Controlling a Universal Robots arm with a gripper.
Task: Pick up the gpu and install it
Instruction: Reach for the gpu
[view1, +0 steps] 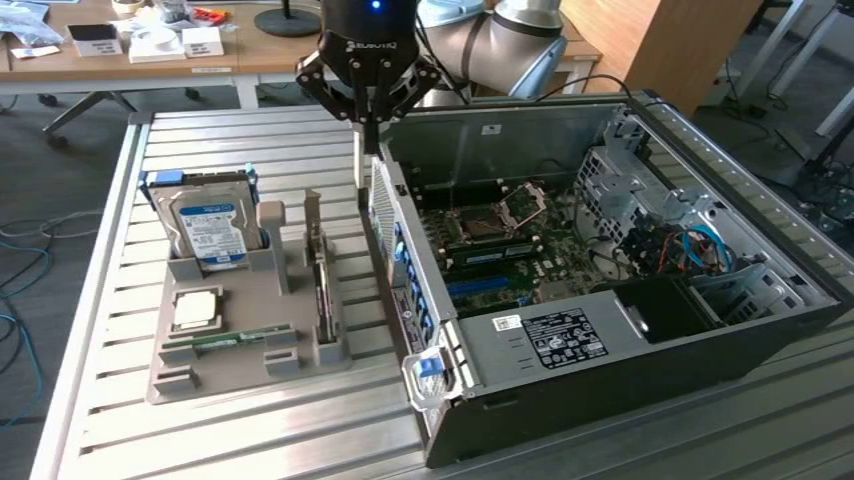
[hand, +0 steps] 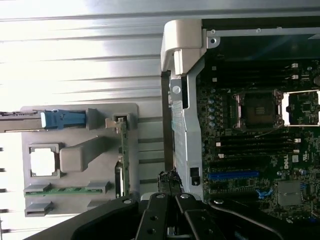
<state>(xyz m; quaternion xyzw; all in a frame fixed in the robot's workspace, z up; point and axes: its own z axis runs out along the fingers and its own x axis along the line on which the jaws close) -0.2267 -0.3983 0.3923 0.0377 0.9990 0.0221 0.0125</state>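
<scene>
Pincer (view1: 366, 122), its body lettered ROBOTIQ, fingers drawn fully together. I see it hanging over the rear edge of the open computer case (view1: 747, 330), to one side of the motherboard (hand: 260, 130).

The gpu (view1: 320, 285) stands on edge in the grey holder (view1: 240, 375), in the slot nearest the case, apart from the pincer.

The hard drive (view1: 207, 228) stands upright at the holder's far end. Its blue-and-white label is too small for me to read, as are the black and white stickers inside the case.

A narrow strip of bare slatted worktop (view1: 240, 140) separates holder and case.
</scene>
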